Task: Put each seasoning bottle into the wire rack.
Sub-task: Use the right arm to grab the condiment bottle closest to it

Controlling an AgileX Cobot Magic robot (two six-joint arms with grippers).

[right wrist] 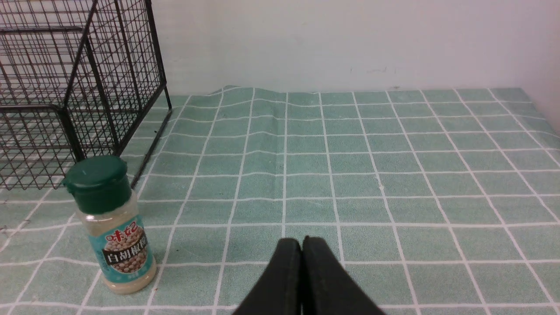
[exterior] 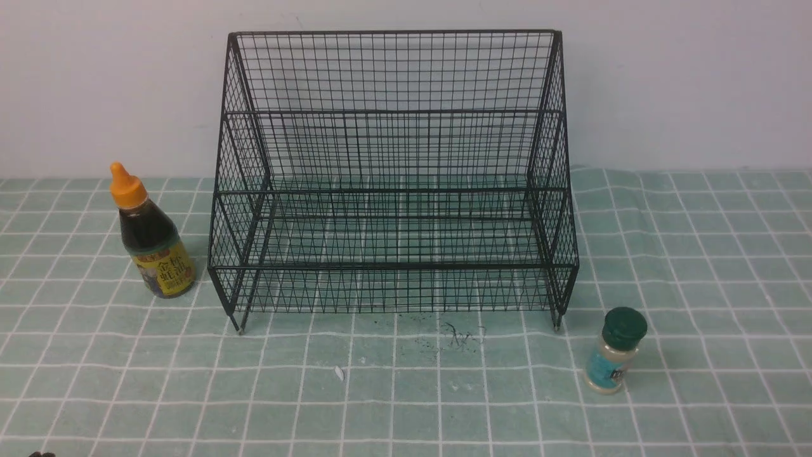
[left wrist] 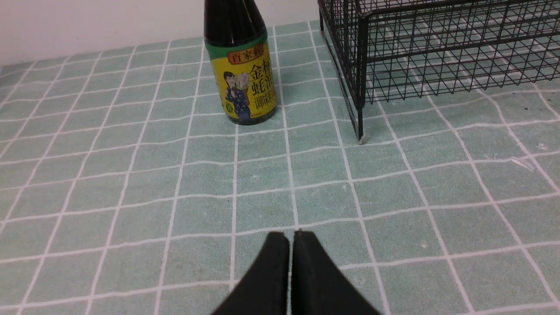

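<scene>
The black wire rack (exterior: 393, 178) stands at the middle back of the table, both tiers bare. Left of it is the dark-sauce bottle (exterior: 151, 241) with an orange pointed cap and yellow label, upright. In the left wrist view this bottle (left wrist: 241, 74) stands well ahead of my left gripper (left wrist: 291, 234), which is shut on nothing. The shaker jar (exterior: 614, 350) with a dark green lid stands upright off the rack's front right leg. In the right wrist view the jar (right wrist: 113, 223) is off to the side of my right gripper (right wrist: 302, 239), shut and empty.
A green checked cloth (exterior: 698, 266) covers the table, with a white wall behind. A small white scrap (exterior: 339, 373) and dark specks (exterior: 457, 333) lie on the cloth in front of the rack. The cloth is wrinkled by the rack's right rear corner (right wrist: 236, 94).
</scene>
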